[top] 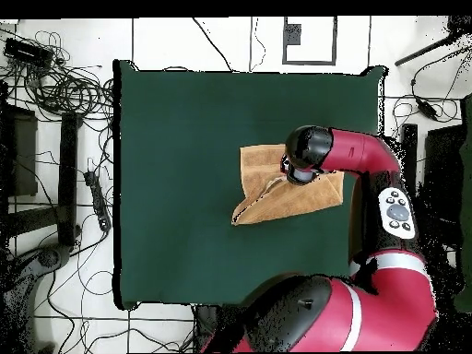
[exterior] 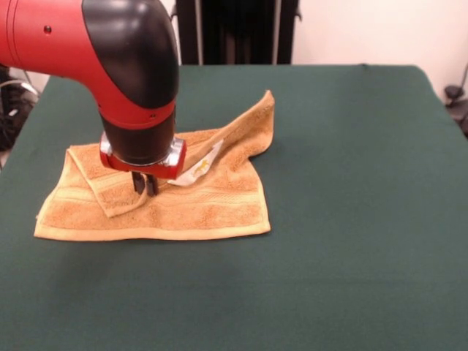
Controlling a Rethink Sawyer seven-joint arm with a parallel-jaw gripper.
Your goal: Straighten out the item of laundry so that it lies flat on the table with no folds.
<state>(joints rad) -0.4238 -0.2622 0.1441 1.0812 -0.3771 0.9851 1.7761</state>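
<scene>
Judging by its thick looped pile, the towel (exterior: pixel 190 208) will handle as something soft, limp and light: it will drape and fold wherever I lift it, and drag a little on the green cloth of the table (exterior: pixel 351 183) instead of sliding freely. It lies toward the table's left side in the front view, with one flap folded over its left part and the far right corner (exterior: pixel 259 117) raised and curled, a white tag (exterior: pixel 201 167) showing in between. My pincer (exterior: pixel 144 184) is down at the folded flap, its two dark fingers close together and seemingly pinching the flap's edge, though the wrist hides part of the contact. Best hold, I reckon, is a corner or free edge of a folded layer, pulled outward and low. Count: one towel, one tag, one table, one pincer.
</scene>
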